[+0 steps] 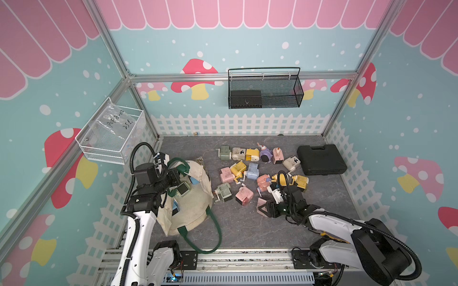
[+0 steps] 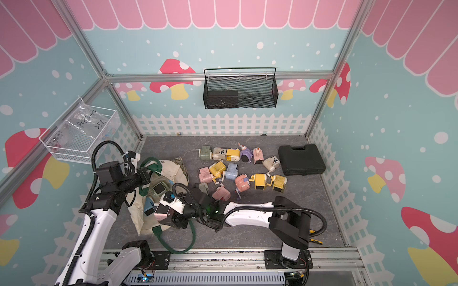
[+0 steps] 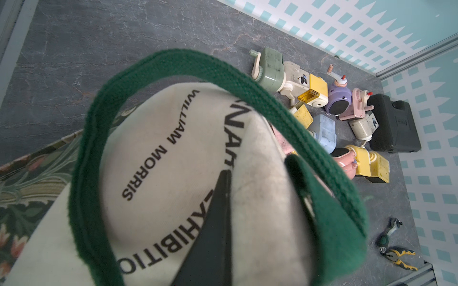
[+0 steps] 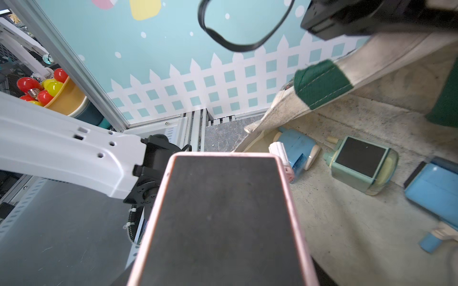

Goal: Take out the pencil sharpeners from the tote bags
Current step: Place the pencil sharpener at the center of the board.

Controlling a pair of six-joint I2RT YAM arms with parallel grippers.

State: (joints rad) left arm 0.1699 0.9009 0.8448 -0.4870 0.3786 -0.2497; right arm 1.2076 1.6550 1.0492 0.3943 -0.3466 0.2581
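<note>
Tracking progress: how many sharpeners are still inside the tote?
3 visible: blue sharpener at the near rim of the tote, green one in the middle, second blue farthest back. Held pink one excluded; folds may hide more.

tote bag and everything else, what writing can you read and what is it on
"WILLIAM MORRIS": tote bag, black print.
"XHIBITIO": same bag, ends hidden.
Larger line by the green strap: folded, unreadable.
"PCT8-02", "25": handwriting on clear plastic bag in white wire basket; uncertain.
Marks on cream sharpener: too small.
</note>
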